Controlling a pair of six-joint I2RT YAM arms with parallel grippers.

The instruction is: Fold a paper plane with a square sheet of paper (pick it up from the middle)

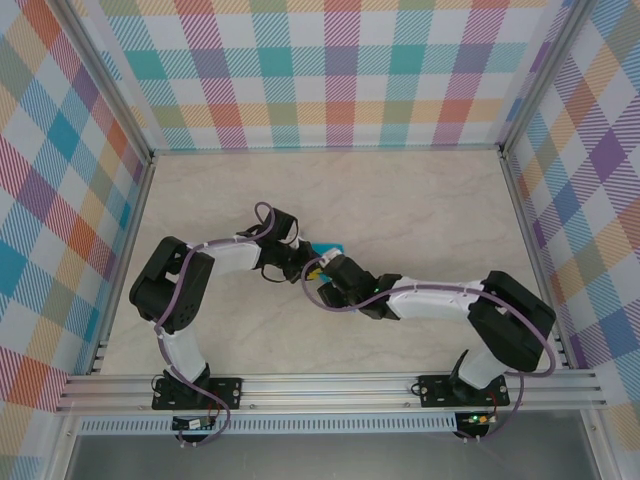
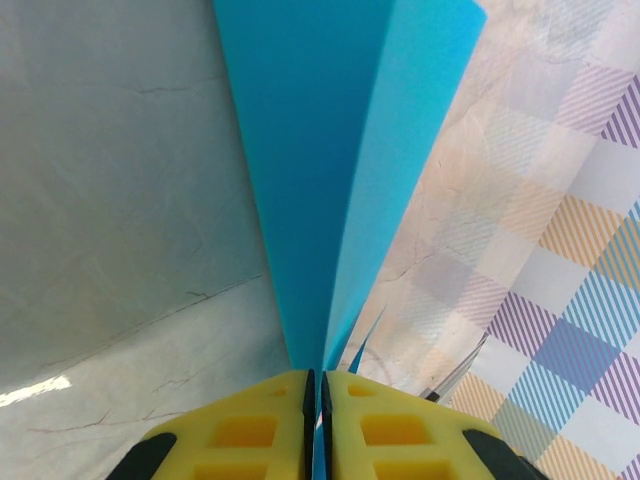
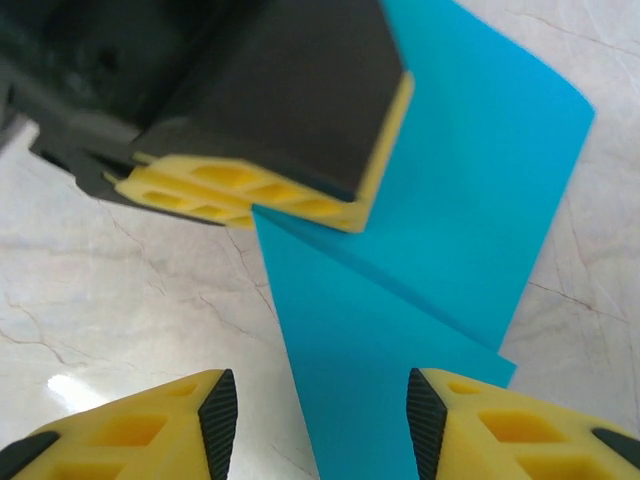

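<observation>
The paper plane (image 1: 329, 247) is teal-blue paper folded into layered flaps, held near the middle of the table. In the left wrist view the plane (image 2: 320, 150) narrows toward my left gripper (image 2: 317, 400), whose yellow fingers are shut on its folded edge. In the right wrist view the plane (image 3: 400, 320) hangs creased above the table. The left gripper (image 3: 300, 205) pinches its upper left part. My right gripper (image 3: 320, 420) stands open, its two pads on either side of the plane's near end, neither touching it. From above, the left gripper (image 1: 303, 254) and right gripper (image 1: 322, 272) meet at the paper.
The table (image 1: 420, 200) has a pale marbled top. Plaid walls (image 1: 300, 70) close the back and both sides. An aluminium rail (image 1: 330, 385) with the arm bases runs along the near edge.
</observation>
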